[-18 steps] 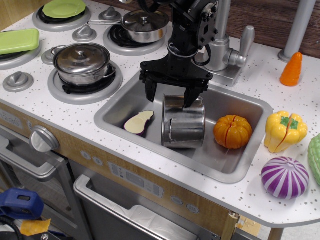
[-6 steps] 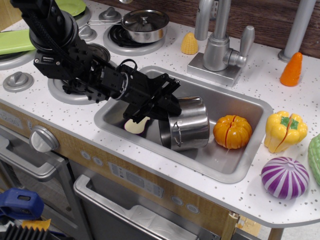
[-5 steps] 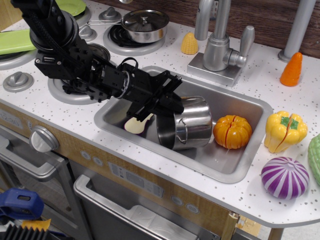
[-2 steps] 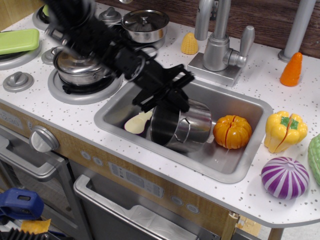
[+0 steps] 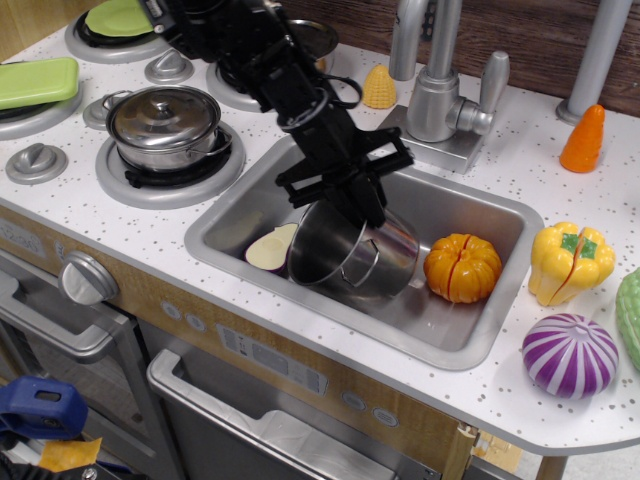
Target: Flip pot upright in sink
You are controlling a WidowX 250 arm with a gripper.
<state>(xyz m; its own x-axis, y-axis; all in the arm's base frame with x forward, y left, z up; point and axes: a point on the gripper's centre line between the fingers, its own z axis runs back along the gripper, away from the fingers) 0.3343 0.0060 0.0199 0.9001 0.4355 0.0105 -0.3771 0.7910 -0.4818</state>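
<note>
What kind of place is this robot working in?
Most likely a child's toy kitchen: a brushed-steel sink set in a white speckled counter, grey stove burners, and a plastic orange pumpkin.

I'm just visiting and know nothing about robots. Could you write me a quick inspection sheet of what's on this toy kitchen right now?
Surface: white speckled counter, stove burners at left.
Job's things: pot tilted in the sink, mouth toward the near left, not yet upright.
Clutter: eggplant half and pumpkin in the sink; lidded pot, yellow pepper, carrot, corn, purple onion outside it.
Grippers: gripper at the pot's rim; grip unclear.
Cables: black loop on the arm.
Surroundings: faucet, wooden back wall.
</note>
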